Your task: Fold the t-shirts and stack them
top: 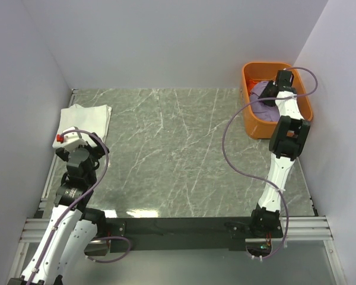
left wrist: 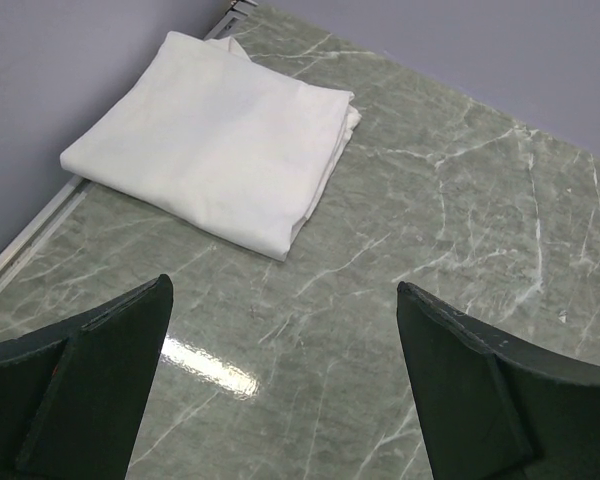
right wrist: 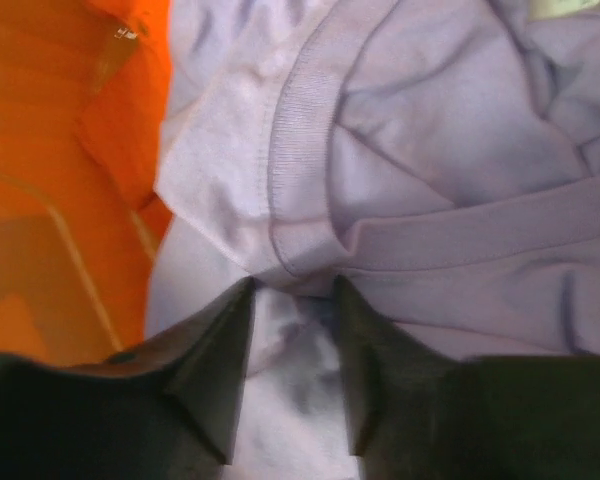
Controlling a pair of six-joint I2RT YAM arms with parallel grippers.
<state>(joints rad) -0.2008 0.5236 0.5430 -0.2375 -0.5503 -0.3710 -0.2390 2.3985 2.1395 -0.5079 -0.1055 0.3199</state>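
Your right gripper (right wrist: 292, 287) | lavender t-shirt (right wrist: 430, 200) directly beneath, collar at 12 o'clock | jaws half closed around a fold, firm grip unclear | left gripper (left wrist: 285, 285) wide open.

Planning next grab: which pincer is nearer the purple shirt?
Right. The right pincer is in the tub, straddling a fold of the purple shirt; the left pincer hangs across the table, near the white shirt.

The right gripper (top: 271, 91) reaches into the orange tub (top: 250, 114), at the lavender t-shirt (top: 263, 110).

Green marble table (top: 166, 154), plain pale walls (top: 166, 41)
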